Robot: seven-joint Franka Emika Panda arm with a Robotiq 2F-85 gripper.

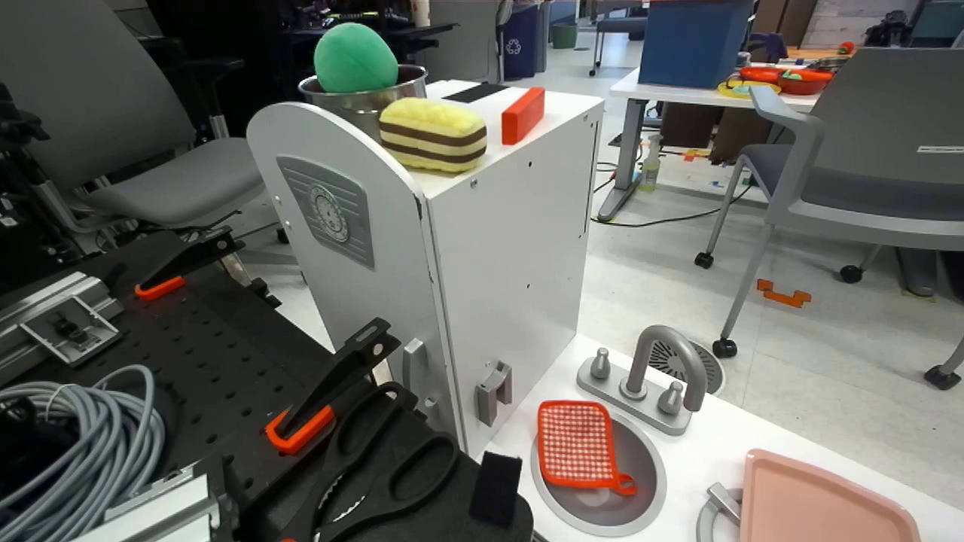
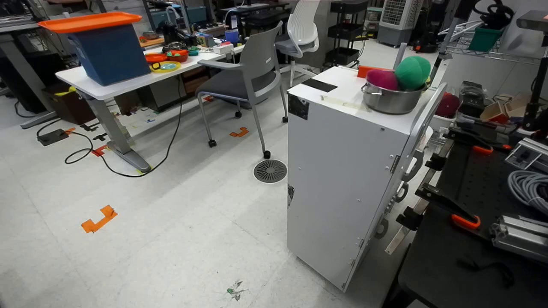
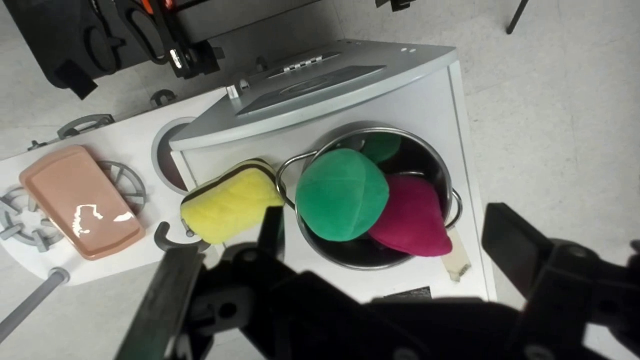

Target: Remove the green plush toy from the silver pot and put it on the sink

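“Wrist view, left to right: what is shown?”

“At far left the pink tray (image 3: 82, 202) is seen, then a slice of the sink (image 3: 156, 150), then the yellow plush (image 3: 232, 202). Just beyond, the green plush toy (image 3: 342, 195) is nested in the mouth of the silver pot (image 3: 420, 157), its bulk standing above the rim, as shown in both exterior views.”

“How is it expected to handle?”

“As something light, soft and not easily harmed. The velvety cloth should not prove slippery, but the rounded form could be squeezed out if only its crown were pinched.”

“And the end effector (image 3: 384, 220)?”

“Its fingers are spread wide; nothing is gripped.”

“Where should hold be taken?”

“Around the widest part. On the right a crimson plush (image 3: 415, 215) is lodged close beside the toy and might be caught too; a hold across the toy's upper and lower sides, as seen here, is judged cleaner.”
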